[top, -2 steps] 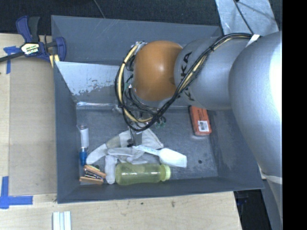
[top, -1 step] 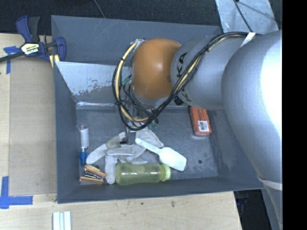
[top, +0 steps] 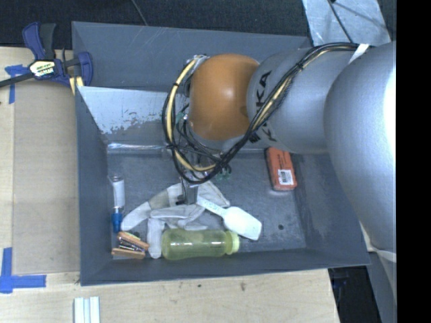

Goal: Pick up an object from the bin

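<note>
Pincer (top: 190, 194) over crumpled white cloth (top: 168, 214) by the bin's (top: 296, 207) lower edge; whether open or closed cannot be told. A central fold is best pinched, with the green bottle (top: 199, 243) avoided.

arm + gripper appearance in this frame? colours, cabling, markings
Arm: fat, rounded silver-grey links with black KUKA lettering partly behind cables. Wrist: glossy orange dome cover. Black and yellow cables run along the arm and loop round the cover. Gripper: slim dark metal piece under the dome.
</note>
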`<action>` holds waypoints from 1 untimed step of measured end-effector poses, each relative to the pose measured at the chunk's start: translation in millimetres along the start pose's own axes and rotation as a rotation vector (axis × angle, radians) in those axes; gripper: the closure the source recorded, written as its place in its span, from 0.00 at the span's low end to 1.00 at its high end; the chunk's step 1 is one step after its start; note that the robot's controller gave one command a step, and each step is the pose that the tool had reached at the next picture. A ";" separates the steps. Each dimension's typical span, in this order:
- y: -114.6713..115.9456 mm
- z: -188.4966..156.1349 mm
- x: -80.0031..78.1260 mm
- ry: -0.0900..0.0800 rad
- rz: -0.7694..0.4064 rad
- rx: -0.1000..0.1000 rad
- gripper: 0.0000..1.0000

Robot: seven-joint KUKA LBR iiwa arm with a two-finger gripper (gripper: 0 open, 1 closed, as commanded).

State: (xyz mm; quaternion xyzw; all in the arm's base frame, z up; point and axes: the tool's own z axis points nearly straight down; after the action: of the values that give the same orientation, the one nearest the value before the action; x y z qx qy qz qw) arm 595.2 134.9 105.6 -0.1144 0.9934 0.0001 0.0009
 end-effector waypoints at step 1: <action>-12.1 8.2 -0.5 0.000 -0.231 0.000 0.00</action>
State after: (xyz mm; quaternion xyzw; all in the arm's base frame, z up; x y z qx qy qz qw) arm 598.4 123.2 97.4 -0.2280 0.9737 -0.0001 0.0008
